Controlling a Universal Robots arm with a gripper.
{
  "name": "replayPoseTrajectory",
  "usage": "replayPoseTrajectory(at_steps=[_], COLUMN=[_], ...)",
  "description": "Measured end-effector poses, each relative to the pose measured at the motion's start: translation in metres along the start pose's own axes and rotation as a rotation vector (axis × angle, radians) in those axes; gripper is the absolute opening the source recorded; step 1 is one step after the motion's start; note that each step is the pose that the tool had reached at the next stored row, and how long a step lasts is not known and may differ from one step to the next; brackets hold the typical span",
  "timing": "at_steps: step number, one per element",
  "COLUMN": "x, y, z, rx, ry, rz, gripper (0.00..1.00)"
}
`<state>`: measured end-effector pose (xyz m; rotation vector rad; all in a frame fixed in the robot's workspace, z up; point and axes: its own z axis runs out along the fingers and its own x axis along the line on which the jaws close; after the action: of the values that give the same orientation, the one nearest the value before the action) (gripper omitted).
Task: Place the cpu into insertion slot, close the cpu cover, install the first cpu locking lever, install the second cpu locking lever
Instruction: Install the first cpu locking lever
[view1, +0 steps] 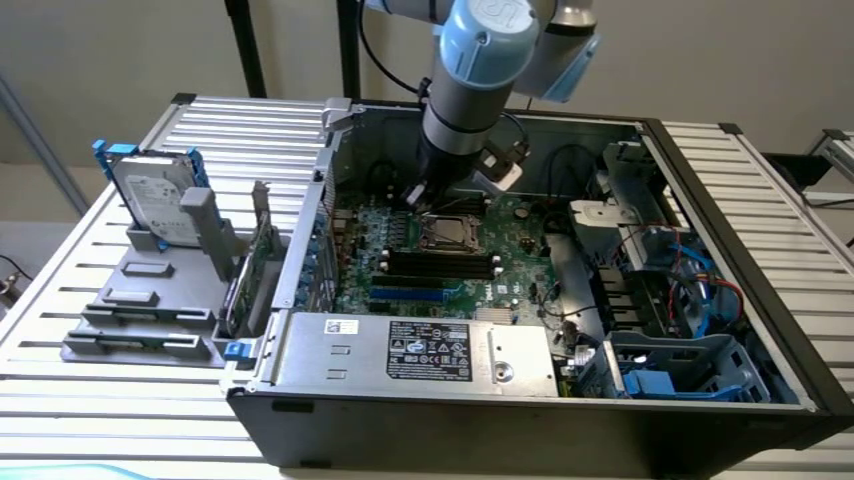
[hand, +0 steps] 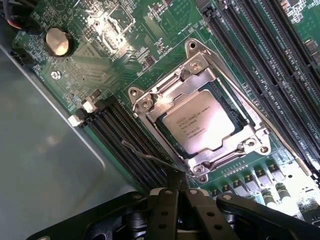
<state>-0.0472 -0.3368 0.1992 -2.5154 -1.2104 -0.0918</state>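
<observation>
The cpu (hand: 194, 121), a pale silvery square with printed text, lies in the insertion slot (hand: 227, 102) on the green board. The silvery cpu cover (hand: 165, 102) is down over it, framing the chip through its window. A thin wire locking lever (hand: 137, 151) sticks out free beside the socket's corner, close to my fingertips. A second lever (hand: 280, 137) runs along the opposite side of the socket. My gripper (hand: 176, 184) is shut with nothing between its fingers and hovers at the socket's corner. In the exterior view the gripper (view1: 424, 196) hangs just above the socket (view1: 447, 232).
Long black memory slots (hand: 250, 45) flank the socket on both sides. A round coin battery (hand: 59, 41) sits on the board. The grey case wall (hand: 45, 160) is close by. A power supply (view1: 420, 350), drive cage (view1: 667, 365) and cables crowd the case.
</observation>
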Motion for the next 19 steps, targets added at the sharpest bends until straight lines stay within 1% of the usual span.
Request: replayPoseTrajectory(at_steps=[11, 13, 16, 19], x=[0.0093, 0.0100, 0.0099, 0.0066], y=[0.0067, 0.0078, 0.0075, 0.0033], z=[0.0033, 0.0030, 0.0029, 0.0030], rx=[0.0019, 0.0028, 0.0053, 0.0057], ry=[-0.0005, -0.0026, -0.0049, -0.0055], rz=[0.000, 0.001, 0.003, 0.002], gripper=[0.11, 0.11, 0.11, 0.11])
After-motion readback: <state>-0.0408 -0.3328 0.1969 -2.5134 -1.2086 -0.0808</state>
